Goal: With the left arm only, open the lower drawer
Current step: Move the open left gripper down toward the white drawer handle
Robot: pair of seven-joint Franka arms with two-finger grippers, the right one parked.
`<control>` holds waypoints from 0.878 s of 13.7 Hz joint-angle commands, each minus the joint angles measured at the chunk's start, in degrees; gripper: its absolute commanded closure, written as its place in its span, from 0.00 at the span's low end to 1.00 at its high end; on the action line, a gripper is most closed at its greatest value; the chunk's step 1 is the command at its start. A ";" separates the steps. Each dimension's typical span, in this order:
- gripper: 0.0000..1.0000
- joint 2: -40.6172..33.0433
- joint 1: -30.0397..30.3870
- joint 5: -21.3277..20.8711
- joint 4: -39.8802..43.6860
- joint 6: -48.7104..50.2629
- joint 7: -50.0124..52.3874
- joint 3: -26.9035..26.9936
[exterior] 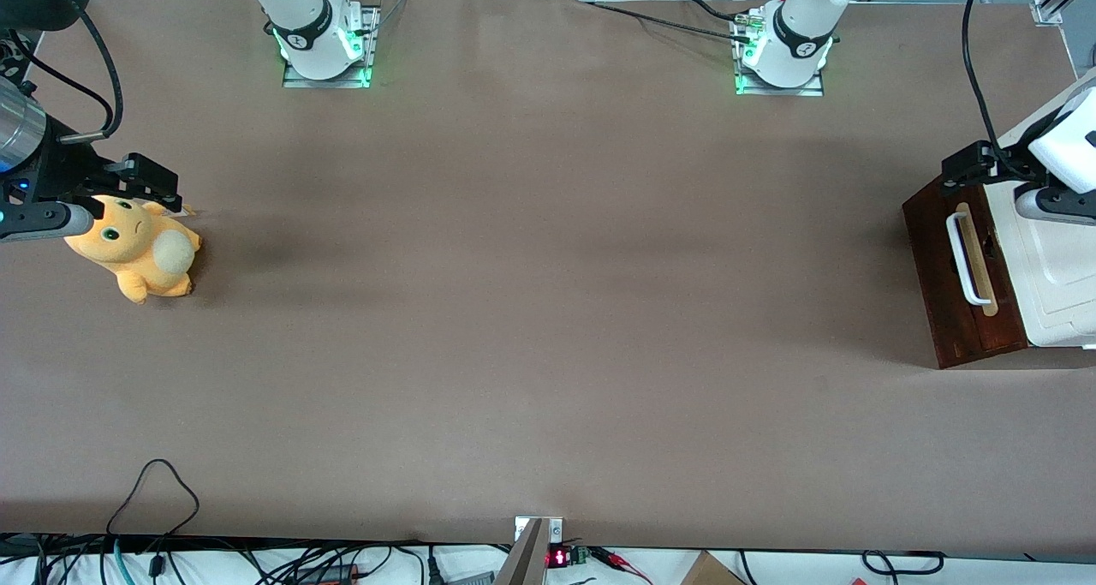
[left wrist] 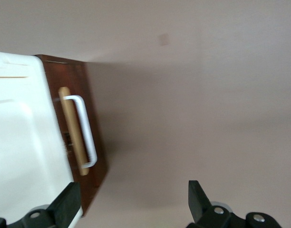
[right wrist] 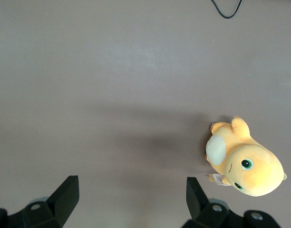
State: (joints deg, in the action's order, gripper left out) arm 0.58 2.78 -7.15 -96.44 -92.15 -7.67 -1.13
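Observation:
The lower drawer (exterior: 946, 285) shows its dark reddish-brown front at the working arm's end of the table, with a white loop handle (exterior: 963, 259) on a pale wood strip. None of its pale inside shows. The left arm's gripper (exterior: 966, 167) hovers above the cabinet corner farthest from the front camera, apart from the handle. In the left wrist view the gripper (left wrist: 132, 202) is open, its black fingertips (left wrist: 69, 202) spread wide with only table between them. The drawer front (left wrist: 91, 123) and its handle (left wrist: 86, 130) lie a little ahead of the fingers.
The cabinet's white moulded top (exterior: 1049, 268) sits above the drawer. An orange plush toy (exterior: 137, 247) lies toward the parked arm's end of the table. A black cable loop (exterior: 154, 491) lies near the table edge closest to the front camera.

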 commanded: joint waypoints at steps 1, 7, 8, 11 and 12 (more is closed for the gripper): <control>0.00 1.53 0.03 -10.30 0.91 1.27 7.20 -4.74; 0.00 6.18 -0.58 -34.56 -7.42 2.85 27.49 -13.71; 0.00 6.71 -0.59 -38.60 -10.23 2.85 31.62 -15.38; 0.00 10.30 -0.59 -49.95 -15.96 2.59 37.09 -16.62; 0.00 12.32 -0.67 -51.98 -16.75 2.59 38.68 -16.54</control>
State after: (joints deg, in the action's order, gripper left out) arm 10.51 2.10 -54.47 -111.42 -89.80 28.06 -17.59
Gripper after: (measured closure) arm 0.000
